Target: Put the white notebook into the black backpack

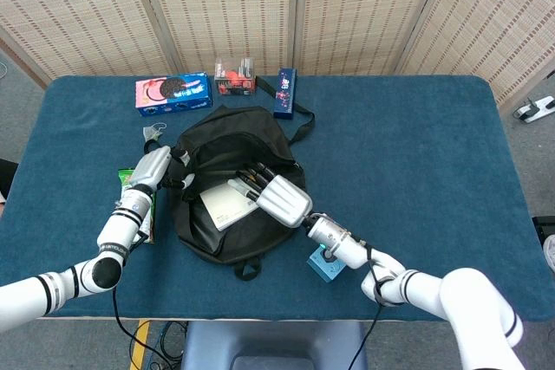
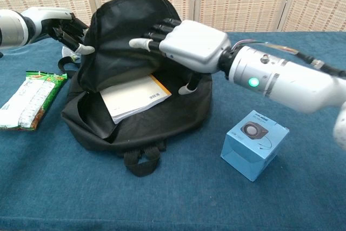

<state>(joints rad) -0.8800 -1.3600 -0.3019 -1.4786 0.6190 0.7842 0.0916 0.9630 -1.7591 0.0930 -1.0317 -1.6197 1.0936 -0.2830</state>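
The black backpack (image 1: 234, 140) lies on the table with its mouth open toward me, flap raised (image 2: 140, 31). The white notebook (image 1: 224, 207) rests flat inside the opening, its yellow-edged corner showing (image 2: 132, 97). My right hand (image 1: 277, 197) hovers just above the notebook with fingers stretched out toward the left and nothing in it (image 2: 189, 39). My left hand (image 1: 156, 169) grips the left edge of the bag's flap and holds it up (image 2: 62, 25).
A light blue box (image 2: 254, 143) stands right of the bag, under my right forearm (image 1: 325, 263). A green snack packet (image 2: 27, 98) lies left of the bag. An Oreo box (image 1: 173, 93), a red pack (image 1: 235, 77) and a narrow blue box (image 1: 284, 93) line the far edge.
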